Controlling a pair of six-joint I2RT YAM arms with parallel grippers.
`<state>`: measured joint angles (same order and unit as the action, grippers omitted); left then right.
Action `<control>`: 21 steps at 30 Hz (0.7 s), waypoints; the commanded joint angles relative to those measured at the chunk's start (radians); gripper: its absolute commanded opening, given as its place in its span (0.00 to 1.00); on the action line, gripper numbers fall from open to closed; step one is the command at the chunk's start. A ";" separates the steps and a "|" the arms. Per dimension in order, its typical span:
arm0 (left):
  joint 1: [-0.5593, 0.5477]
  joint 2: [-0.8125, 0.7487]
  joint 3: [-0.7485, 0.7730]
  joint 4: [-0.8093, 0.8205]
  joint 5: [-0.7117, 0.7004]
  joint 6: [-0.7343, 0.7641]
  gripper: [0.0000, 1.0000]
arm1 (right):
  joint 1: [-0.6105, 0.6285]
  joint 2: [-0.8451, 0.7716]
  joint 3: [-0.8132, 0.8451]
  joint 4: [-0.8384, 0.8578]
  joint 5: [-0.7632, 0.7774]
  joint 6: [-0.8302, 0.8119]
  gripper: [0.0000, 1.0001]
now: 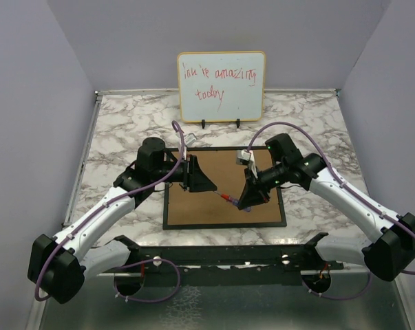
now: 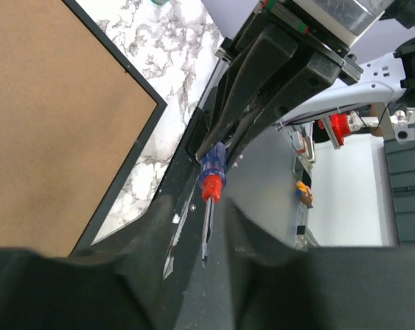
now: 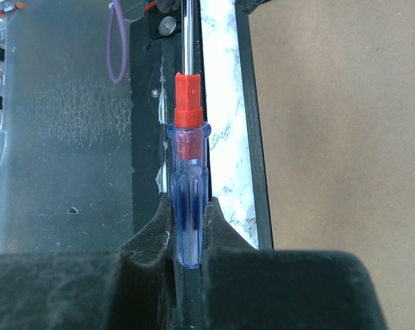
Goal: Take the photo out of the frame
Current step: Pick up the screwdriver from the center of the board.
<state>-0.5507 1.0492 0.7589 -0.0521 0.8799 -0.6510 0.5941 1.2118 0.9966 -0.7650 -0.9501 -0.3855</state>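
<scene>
Frame (image 1: 193, 206) lies flat, back up, mid-table on marble top (image 1: 124, 124); the brown fibreboard panel faces the camera, with a thin black border round it. The photo is not visible, only the backing.

Right gripper (image 3: 188, 213) is clenched on a screwdriver (image 3: 187, 192), pinching the clear blue handle near its butt end. The red collar and steel shaft point away from the claw, toward the left. From above, the tool sits over the right half of the back panel.

Left gripper (image 1: 210, 185) is over the panel's left half. Its jaws stand parted, and the shaft tip sits in the gap between them; I cannot tell if it touches.

Whiteboard (image 1: 221, 86) with red handwriting stands upright at the far edge.
</scene>
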 commanded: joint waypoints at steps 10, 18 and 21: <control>-0.007 -0.026 0.042 -0.048 -0.018 0.045 0.26 | 0.009 -0.002 0.029 -0.017 0.025 0.034 0.01; -0.012 -0.018 0.047 -0.060 -0.025 0.057 0.04 | 0.009 -0.005 0.025 -0.001 0.031 0.053 0.02; -0.018 -0.018 0.049 -0.060 -0.025 0.060 0.00 | 0.009 -0.001 0.042 0.004 0.093 0.084 0.10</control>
<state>-0.5545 1.0431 0.7784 -0.1066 0.8703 -0.6167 0.5964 1.2110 0.9970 -0.7643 -0.9245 -0.3477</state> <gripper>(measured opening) 0.027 0.072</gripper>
